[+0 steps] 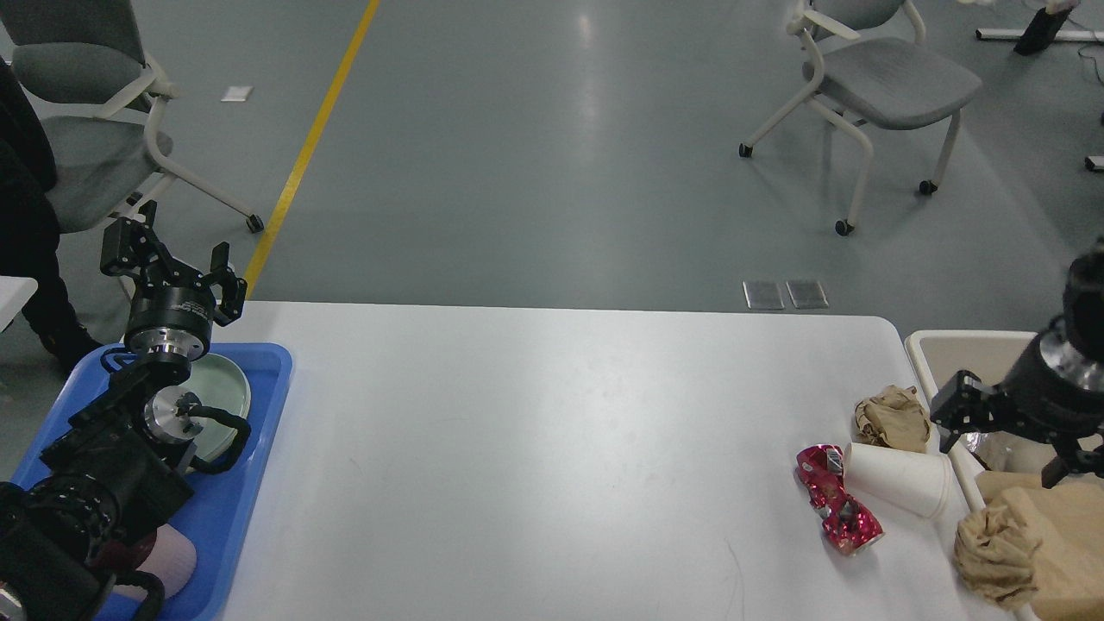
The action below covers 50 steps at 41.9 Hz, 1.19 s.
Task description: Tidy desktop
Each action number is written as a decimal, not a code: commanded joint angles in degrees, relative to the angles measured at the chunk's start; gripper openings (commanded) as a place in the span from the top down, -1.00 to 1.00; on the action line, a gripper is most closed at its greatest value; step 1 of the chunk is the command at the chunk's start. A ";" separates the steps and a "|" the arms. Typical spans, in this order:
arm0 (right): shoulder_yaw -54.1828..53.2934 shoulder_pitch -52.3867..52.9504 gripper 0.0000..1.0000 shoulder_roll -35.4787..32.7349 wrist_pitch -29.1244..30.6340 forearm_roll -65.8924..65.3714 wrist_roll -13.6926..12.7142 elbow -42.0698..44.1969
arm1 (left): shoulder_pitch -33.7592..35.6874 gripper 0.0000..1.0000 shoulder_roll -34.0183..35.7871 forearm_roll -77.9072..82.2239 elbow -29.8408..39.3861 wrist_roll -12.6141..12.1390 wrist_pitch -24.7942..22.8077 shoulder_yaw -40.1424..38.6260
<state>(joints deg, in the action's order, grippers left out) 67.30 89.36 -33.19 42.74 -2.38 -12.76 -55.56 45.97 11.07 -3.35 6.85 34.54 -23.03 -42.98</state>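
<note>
Desktop (535,448) fills frame centre; can (837,509), cup (901,479), paper wad (893,418) remain lower right; left gripper (168,263) jaws wide, empty; right gripper (966,414) jaws indistinct, over bin (936,345); next likely: grasp cup.

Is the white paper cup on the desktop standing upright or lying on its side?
Lying on its side: the white paper cup rests lengthwise on the desktop.
</note>
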 commanded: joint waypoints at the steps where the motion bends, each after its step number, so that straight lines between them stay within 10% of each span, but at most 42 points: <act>1: -2.44 -6.65 -1.00 -1.35 -3.98 0.18 0.02 0.37 | 0.00 -0.94 0.00 0.01 0.00 0.00 0.00 0.00; 36: -10.88 -26.78 -0.95 -0.56 -18.04 0.36 0.19 10.48 | 0.00 -0.94 0.00 0.01 0.00 0.00 0.00 0.00; 41: -11.49 -26.78 -0.47 -0.56 -20.59 0.36 0.19 9.51 | 0.00 -0.94 0.00 0.01 0.00 0.00 0.00 0.00; 48: -11.67 -26.52 1.00 -0.99 -19.28 0.71 0.19 6.70 | 0.00 -0.94 0.00 0.01 0.00 0.00 0.00 0.00; 50: -11.67 -26.43 1.00 -1.08 -18.66 0.80 0.10 6.52 | 0.00 -0.94 0.00 0.01 0.00 0.00 0.00 0.00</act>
<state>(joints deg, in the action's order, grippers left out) 55.70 62.70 -33.85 22.81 -1.83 -12.57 -47.67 45.97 11.07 -3.34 6.86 34.54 -23.03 -42.98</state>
